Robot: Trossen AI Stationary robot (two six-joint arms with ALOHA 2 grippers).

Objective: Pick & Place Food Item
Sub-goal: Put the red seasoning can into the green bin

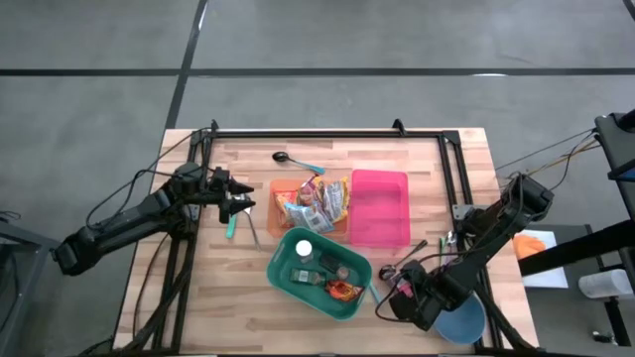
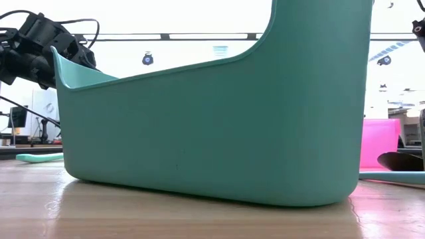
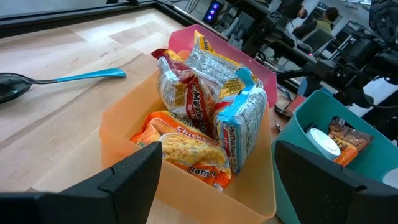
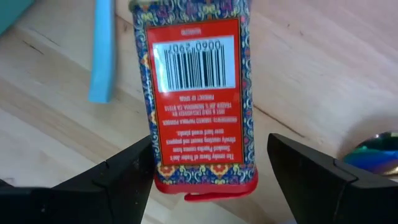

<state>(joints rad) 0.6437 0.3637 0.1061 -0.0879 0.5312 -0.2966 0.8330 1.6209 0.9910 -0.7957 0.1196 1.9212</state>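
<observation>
Right end effector [image 4: 208, 180] hangs released over red-and-blue patterned tin with barcode label [image 4: 199, 99], lying flat on wooden worktop [image 4: 323, 74], near right; off-centre closing could skid it. Left end effector [image 3: 214, 180] released, facing noodle packets [image 3: 186, 146] in orange bin [image 3: 118, 124].
</observation>
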